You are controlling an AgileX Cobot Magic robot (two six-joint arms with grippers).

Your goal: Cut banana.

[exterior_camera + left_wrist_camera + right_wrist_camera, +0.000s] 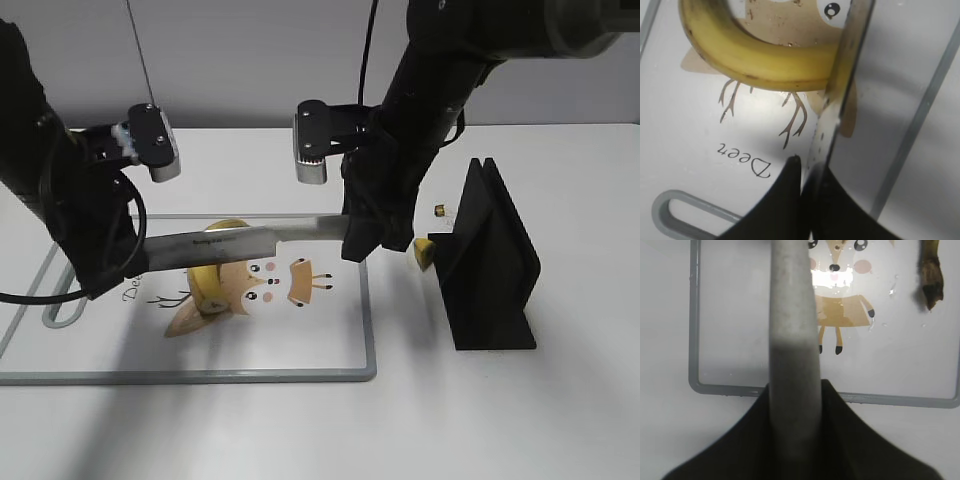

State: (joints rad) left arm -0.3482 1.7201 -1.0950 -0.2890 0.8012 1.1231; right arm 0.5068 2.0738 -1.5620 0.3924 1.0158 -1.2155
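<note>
The banana (208,287) lies curved on the white cutting board (200,376), over its printed deer. A long knife (262,239) is held level across the banana. My left gripper (138,258) is shut on the blade's tip. My right gripper (362,240) is shut on the handle. In the left wrist view the blade (846,75) crosses one end of the banana (760,65) and runs into the jaws (807,170). I cannot tell whether it has bitten in. The right wrist view shows the grey handle (792,335) in the jaws (795,390) and the banana's dark stem (931,280).
A black knife stand (490,260) is on the table right of the board. A small yellow banana scrap (425,252) and a tiny brown crumb (439,210) lie beside it. The board has a grey rim (890,400) and a handle loop (670,210).
</note>
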